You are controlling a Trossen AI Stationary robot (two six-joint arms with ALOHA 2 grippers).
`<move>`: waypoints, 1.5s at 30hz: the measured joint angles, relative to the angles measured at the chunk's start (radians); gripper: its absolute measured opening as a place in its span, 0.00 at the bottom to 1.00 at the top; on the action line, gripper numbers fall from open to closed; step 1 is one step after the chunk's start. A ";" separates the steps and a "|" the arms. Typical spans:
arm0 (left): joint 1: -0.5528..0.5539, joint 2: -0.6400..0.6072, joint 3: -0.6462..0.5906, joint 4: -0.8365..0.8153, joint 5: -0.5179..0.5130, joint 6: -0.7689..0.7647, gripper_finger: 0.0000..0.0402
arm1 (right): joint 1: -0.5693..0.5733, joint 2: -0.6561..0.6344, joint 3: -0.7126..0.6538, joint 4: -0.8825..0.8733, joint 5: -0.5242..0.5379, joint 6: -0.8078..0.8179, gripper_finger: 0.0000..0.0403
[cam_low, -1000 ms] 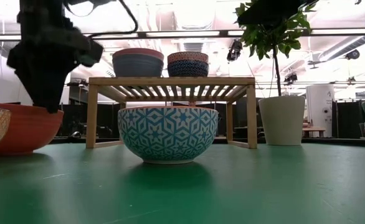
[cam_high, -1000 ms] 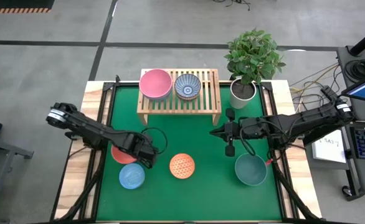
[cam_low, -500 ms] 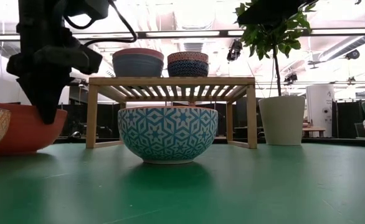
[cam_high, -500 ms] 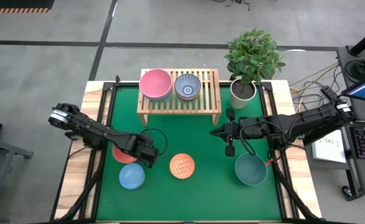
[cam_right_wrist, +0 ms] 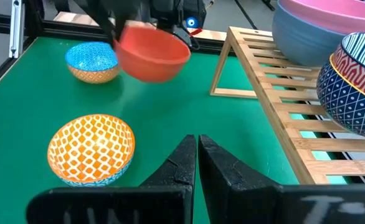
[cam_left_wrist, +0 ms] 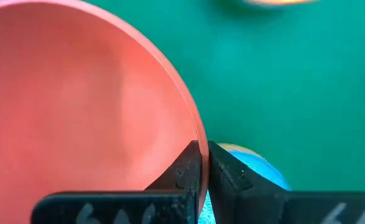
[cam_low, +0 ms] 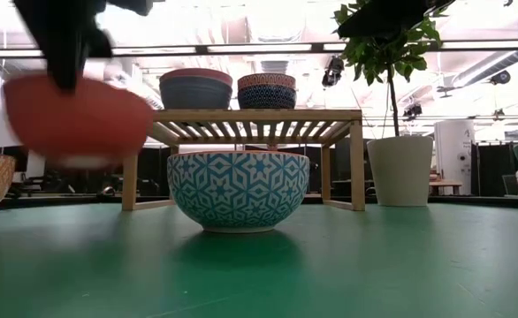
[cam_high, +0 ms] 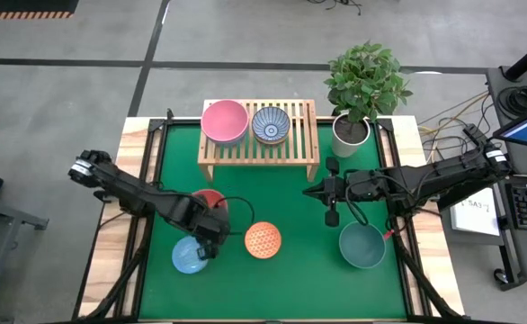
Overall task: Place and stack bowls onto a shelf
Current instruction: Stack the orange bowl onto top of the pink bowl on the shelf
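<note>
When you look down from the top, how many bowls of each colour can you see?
Pink bowl: 1
Blue patterned bowl: 1
Red bowl: 1
Light blue bowl: 1
Orange bowl: 1
Dark teal bowl: 1
Total: 6

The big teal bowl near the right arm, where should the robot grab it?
Best by the rim: the teal bowl sits upright with its mouth open, so one finger can likely go inside the wall and one outside. The right gripper, now shut, hovers beside it and could come down from above onto the near edge.
</note>
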 joint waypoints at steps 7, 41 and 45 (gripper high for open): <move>-0.027 -0.002 0.301 -0.059 -0.199 0.362 0.00 | 0.000 0.004 -0.004 0.002 0.000 0.002 0.02; 0.690 0.046 0.598 -0.233 -0.209 0.937 0.00 | 0.000 0.005 -0.005 0.003 -0.032 0.000 0.02; 0.690 0.074 0.597 -0.233 -0.209 0.935 0.00 | 0.000 0.005 -0.005 0.003 -0.032 0.000 0.02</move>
